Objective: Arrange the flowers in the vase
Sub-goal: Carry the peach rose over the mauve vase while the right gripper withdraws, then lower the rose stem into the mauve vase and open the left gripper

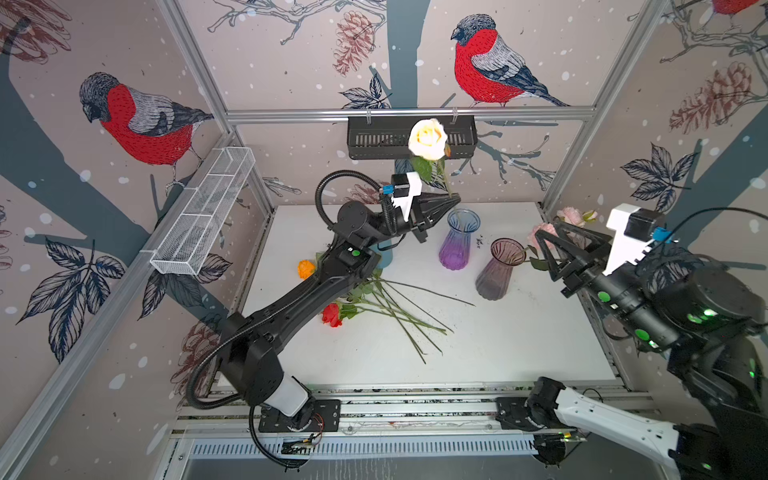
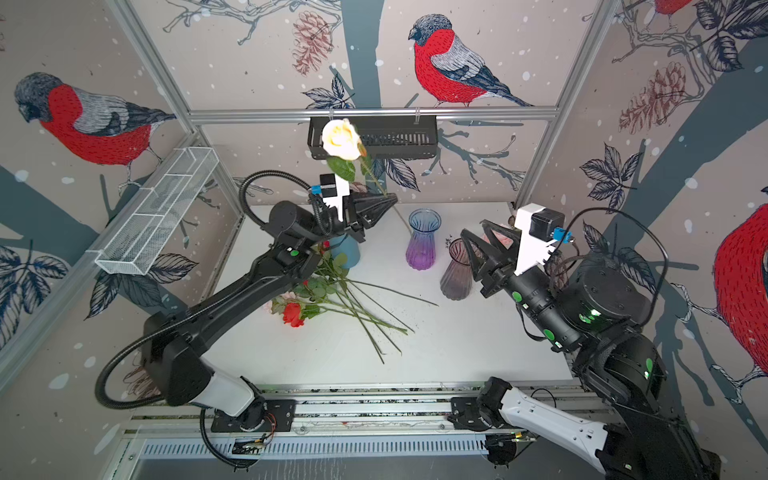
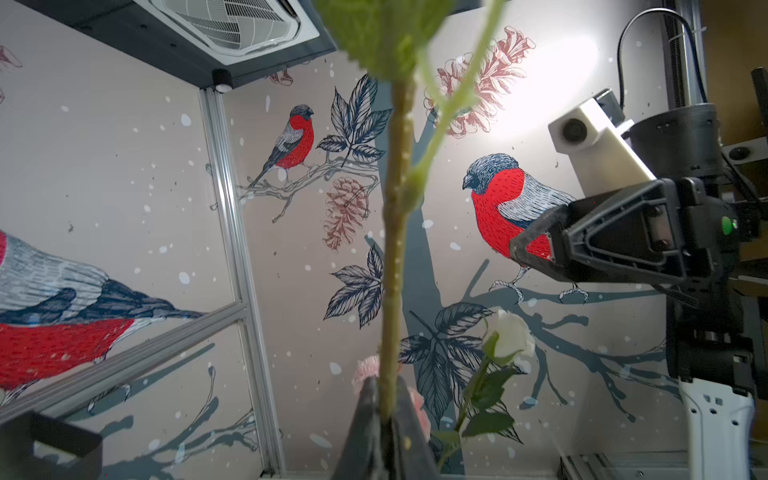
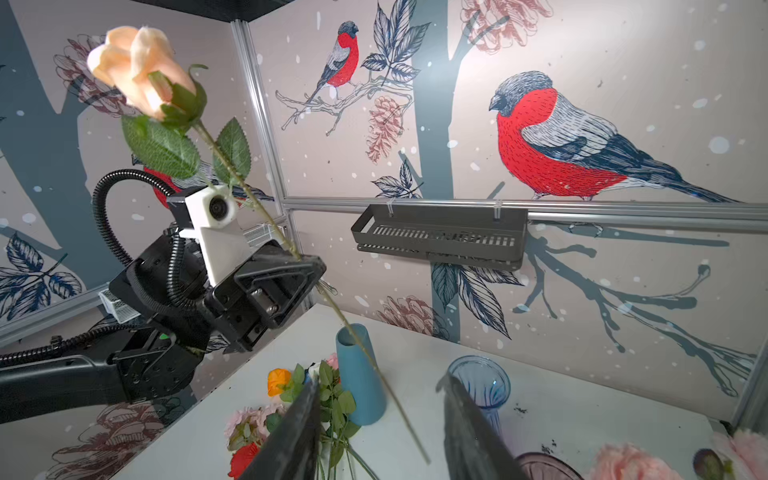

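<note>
A peach rose (image 1: 428,139) (image 2: 341,139) (image 4: 137,66) is held head-up, high over the table's back. My left gripper (image 1: 455,199) (image 2: 392,200) (image 3: 384,388) is shut on its stem (image 3: 395,249). The stem's lower end (image 4: 422,455) hangs free between a teal vase (image 4: 359,374) and a blue-purple glass vase (image 1: 459,239) (image 2: 422,241), outside both. My right gripper (image 1: 548,229) (image 2: 473,228) (image 4: 378,384) stands open and empty by a smoky purple vase (image 1: 498,270). More flowers lie on the table: a red rose (image 1: 331,314), an orange one (image 1: 306,268), and crossed stems (image 1: 399,307).
Pink flower heads (image 1: 571,216) sit at the table's right back corner behind my right gripper. A white rose (image 3: 509,336) shows there in the left wrist view. A black shelf (image 1: 374,137) hangs on the back rail and a white wire basket (image 1: 199,216) on the left rail.
</note>
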